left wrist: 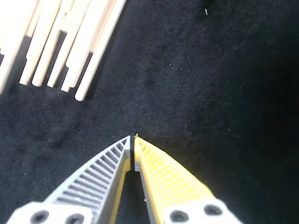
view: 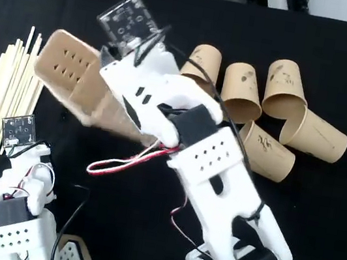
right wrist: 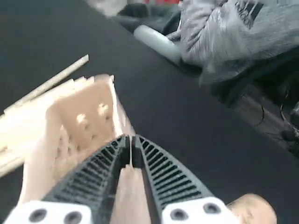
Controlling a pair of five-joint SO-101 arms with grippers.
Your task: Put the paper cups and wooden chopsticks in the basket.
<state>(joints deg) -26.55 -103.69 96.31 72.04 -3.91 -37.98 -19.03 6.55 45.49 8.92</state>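
Observation:
Several brown paper cups (view: pixel 273 113) lie on their sides at the right of the black table, and one cup (right wrist: pixel 254 207) shows in the right wrist view. A pile of wooden chopsticks (view: pixel 8 90) lies at the far left. The tan basket (view: pixel 70 71) with small holes hangs tilted above the table between the chopsticks and the cups. My right gripper (right wrist: pixel 131 138) is shut on the basket's wall (right wrist: pixel 93 121). My left gripper (left wrist: pixel 134 137) is shut and holds nothing, its tips just short of the chopstick ends (left wrist: pixel 70 42).
The right arm (view: pixel 219 177) stretches diagonally across the middle of the table, with red and white wires (view: pixel 122 161) hanging beneath it. The left arm (view: pixel 15 210) sits at the front left corner. Bare black cloth lies between the two arms.

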